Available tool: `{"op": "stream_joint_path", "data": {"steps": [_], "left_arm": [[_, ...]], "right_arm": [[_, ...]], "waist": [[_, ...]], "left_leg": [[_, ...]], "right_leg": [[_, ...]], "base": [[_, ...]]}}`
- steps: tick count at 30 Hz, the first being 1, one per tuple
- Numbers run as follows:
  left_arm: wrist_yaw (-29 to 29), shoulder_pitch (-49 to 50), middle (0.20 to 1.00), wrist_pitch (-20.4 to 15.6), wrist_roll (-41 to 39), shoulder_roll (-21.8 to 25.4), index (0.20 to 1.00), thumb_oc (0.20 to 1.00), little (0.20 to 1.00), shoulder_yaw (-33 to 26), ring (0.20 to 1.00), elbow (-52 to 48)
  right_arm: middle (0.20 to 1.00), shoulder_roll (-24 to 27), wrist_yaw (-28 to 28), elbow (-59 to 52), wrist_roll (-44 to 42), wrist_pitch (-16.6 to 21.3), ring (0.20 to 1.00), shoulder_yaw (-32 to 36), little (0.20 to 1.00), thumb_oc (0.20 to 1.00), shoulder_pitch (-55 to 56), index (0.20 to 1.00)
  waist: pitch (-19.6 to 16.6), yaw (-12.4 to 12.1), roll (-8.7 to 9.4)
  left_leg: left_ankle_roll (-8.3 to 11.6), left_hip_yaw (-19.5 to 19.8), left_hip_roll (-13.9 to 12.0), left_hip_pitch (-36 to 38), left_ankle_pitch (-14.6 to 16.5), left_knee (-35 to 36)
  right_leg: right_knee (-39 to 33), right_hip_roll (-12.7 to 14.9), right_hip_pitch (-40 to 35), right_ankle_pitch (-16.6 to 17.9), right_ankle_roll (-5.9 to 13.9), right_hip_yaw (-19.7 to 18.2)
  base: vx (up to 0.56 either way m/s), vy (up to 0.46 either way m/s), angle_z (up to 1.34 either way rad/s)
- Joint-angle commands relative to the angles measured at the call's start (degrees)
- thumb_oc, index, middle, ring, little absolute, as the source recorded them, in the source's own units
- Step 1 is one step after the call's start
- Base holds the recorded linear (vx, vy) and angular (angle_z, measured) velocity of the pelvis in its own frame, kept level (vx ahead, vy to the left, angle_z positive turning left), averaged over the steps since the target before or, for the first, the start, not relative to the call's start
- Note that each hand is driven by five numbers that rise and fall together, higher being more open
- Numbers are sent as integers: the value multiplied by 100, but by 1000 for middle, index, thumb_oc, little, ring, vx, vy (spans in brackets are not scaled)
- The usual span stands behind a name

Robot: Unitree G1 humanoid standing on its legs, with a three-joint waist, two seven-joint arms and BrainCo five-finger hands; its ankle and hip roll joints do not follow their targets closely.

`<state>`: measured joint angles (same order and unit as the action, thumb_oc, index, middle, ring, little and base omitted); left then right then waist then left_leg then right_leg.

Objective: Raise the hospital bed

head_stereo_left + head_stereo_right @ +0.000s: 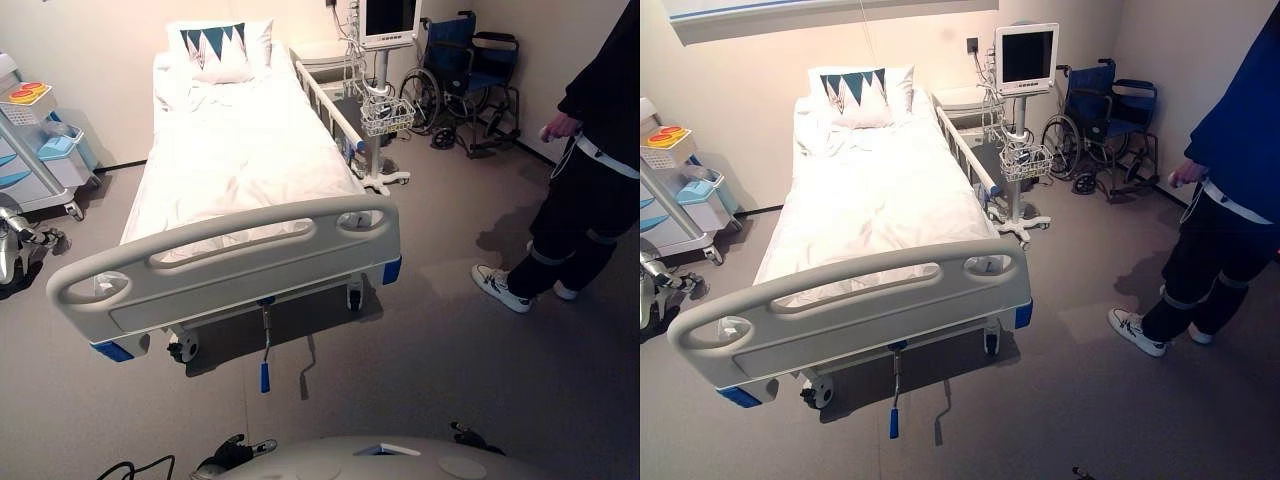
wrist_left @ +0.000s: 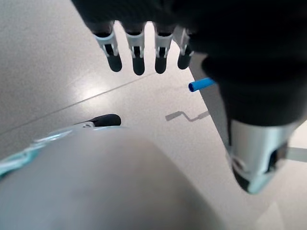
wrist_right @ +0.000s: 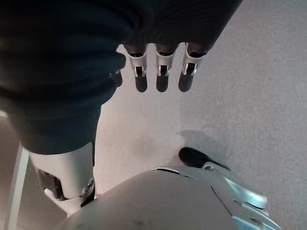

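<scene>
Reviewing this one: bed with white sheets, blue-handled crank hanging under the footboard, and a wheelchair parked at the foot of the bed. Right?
Not quite. The wheelchair is parked by the far wall near the head of the bed, beyond the monitor stand, as the right eye view shows. The blue-handled crank does hang under the footboard.

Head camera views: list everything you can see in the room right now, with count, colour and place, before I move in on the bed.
Hospital bed: one, white sheets, centre, grey footboard nearest the robot.
Crank handle: one, blue-tipped, hanging under the footboard.
Pillows: two, one plain white behind one white with dark triangles, at the head end.
Side rail: one, white, on the bed's right side.
Monitor stand: one, white, with wire basket, right of the bed.
Wheelchair: one, blue and black, far right corner.
Cart: one, pale blue, left wall.
Person: one, dark clothes, white shoes, right edge.
Left hand: fingers straight, above floor.
Right hand: fingers straight, above floor.
</scene>
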<state>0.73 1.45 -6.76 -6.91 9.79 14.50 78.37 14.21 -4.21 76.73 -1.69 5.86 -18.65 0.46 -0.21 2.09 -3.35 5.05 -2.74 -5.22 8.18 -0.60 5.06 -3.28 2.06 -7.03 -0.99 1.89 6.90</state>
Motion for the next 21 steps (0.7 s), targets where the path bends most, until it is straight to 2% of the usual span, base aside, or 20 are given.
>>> {"op": "stream_joint_path", "data": {"steps": [1,11,21], "left_arm": [[63,-422,1000,-37,163,-235,1000,1000,1000,-69,1000,268],[188,-389,1000,71,538,-205,1000,1000,1000,-59,1000,429],[198,-389,1000,61,334,-193,1000,1000,1000,-200,1000,424]], "right_arm": [[1000,-120,-26,454,17,5,1000,-31,1000,1000,-391,1000],[1000,-152,-6,455,46,-40,1000,-33,1000,1000,-411,1000],[1000,-114,-21,461,-17,-31,1000,38,1000,1000,-413,1000]], "waist": [[119,-135,354],[139,-158,398],[200,-163,418]], "left_leg": [[-405,91,379,109,194,-129],[-409,89,378,90,186,-126],[-416,78,380,29,173,-131]], "right_leg": [[358,217,216,293,389,-77],[357,225,229,300,393,-86],[371,221,322,322,398,-103]], "base": [[0,0,0],[0,0,0],[0,0,0]]}}
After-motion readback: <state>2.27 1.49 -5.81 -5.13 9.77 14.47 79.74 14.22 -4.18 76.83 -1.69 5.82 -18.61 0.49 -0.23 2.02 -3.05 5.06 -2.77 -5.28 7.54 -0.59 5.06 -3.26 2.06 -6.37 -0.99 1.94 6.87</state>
